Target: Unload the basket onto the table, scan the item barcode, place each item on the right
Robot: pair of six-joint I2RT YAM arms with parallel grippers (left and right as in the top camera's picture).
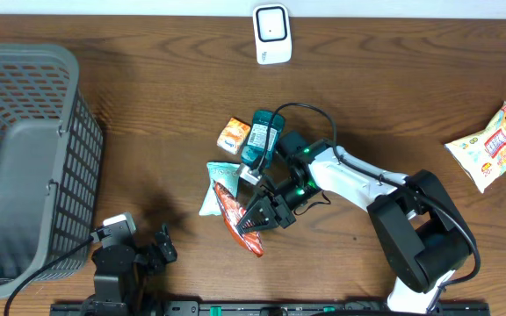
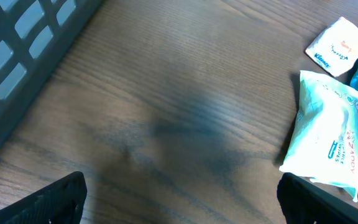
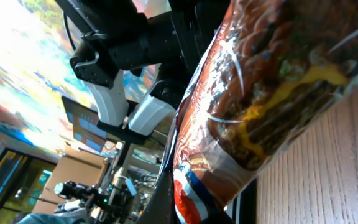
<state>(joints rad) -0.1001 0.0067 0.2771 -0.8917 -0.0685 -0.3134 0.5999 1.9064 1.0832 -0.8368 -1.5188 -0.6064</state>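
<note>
1. Brown wood-grain table (image 1: 148, 105) is carrying everything, and the right gripper (image 1: 260, 218) is reaching into the cluster of goods at the centre of the overhead frame.
2. Its fingers are clamping tight on a red snack packet (image 1: 228, 204), whose free end is pointing toward the upper left of that frame.
3. In the right wrist view the red snack packet (image 3: 272, 93) is filling the right half of the frame, its glossy wrapper showing brown, yellow and red print. Whether it is touching the wood I cannot tell.
4. A white scanner (image 1: 271, 33) is standing at the top centre edge of the overhead frame, well apart from the held packet.
5. The left gripper (image 1: 159, 247) is sitting at the lower left with its fingers spread wide and gripping nothing. In its own view the black fingertips (image 2: 51, 199) are showing at the bottom corners with wood grain running between them.
6. A white-and-teal wipes pack (image 2: 325, 134) is lying just beside the packet, with an orange tissue pack (image 1: 234, 133) and a teal pack (image 1: 260, 139) above it.
7. A grey basket (image 1: 25, 96) is occupying the left edge, and a pale snack bag (image 1: 495, 145) is lying far right.
</note>
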